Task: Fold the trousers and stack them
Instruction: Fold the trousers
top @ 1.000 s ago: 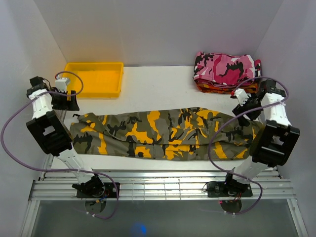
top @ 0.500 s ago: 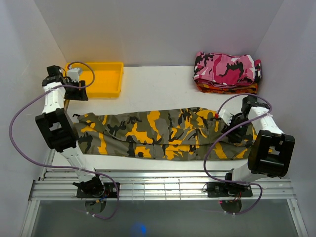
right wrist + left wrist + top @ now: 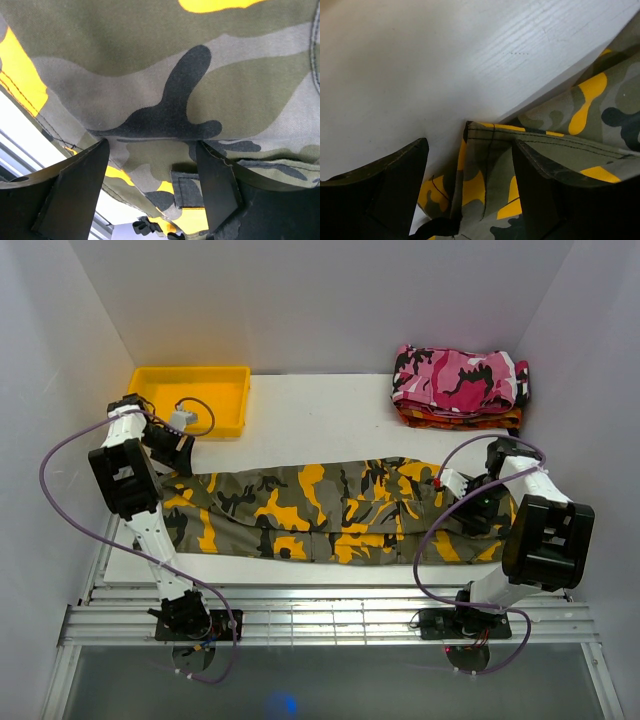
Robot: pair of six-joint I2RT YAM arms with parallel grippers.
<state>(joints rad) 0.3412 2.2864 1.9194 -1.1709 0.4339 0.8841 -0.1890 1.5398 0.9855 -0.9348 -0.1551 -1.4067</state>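
While the camo cargo trousers [image 3: 330, 510] lie flat and stretched lengthwise across the middle of the white table [image 3: 320, 410], running from 9 o'clock to 3 o'clock, each arm sits at one end of them. The left gripper [image 3: 183, 458] is at the 9 o'clock end with its jaws spread. On its wrist cam a stitched corner of the cloth pokes in between the two black fingers [image 3: 395, 185], not pinched as far as I can see. The right gripper [image 3: 455, 495] is low over the 3 o'clock end, jaws spread wide too, with camo cloth filling most of its wrist view. A yellow tray [image 3: 200, 400] sits at 10 o'clock, just past the left gripper. Over at 2 o'clock there's a folded pink camo garment [image 3: 455, 375] stacked on an orange-red garment [image 3: 455, 420]
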